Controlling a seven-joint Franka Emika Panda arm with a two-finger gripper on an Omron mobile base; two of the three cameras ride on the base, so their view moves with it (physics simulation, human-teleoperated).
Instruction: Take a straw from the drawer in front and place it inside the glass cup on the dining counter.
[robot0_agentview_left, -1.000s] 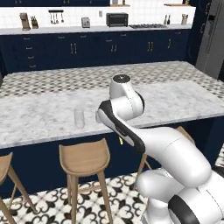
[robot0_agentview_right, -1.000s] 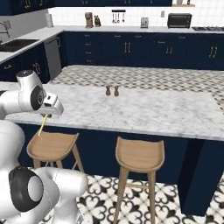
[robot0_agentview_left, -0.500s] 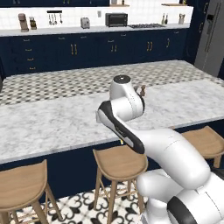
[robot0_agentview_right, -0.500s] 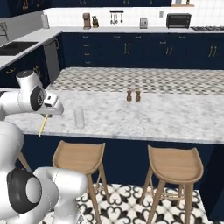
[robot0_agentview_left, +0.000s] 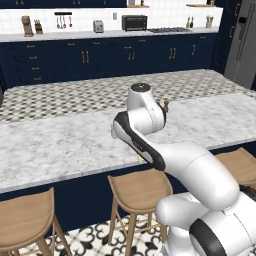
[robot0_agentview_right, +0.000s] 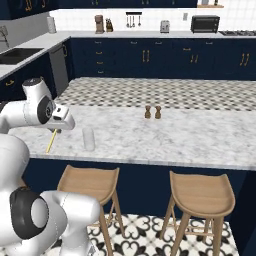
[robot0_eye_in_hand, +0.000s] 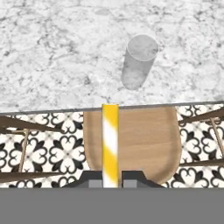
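My base has rolled along the counter (robot0_agentview_right: 165, 135), so the glass cup (robot0_agentview_right: 88, 138) now stands just ahead. My fingers (robot0_eye_in_hand: 111, 177) stay clamped on the straw (robot0_eye_in_hand: 110, 144), short of the counter's edge; next comes reaching forward.

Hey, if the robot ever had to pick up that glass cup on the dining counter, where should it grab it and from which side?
Probably around the middle of the glass cup, coming level from the stool side. It stands upright near the dining counter's front edge, straight-sided and handleless, so opposite walls suit two fingers. The claw now holds the straw, so that goes first.
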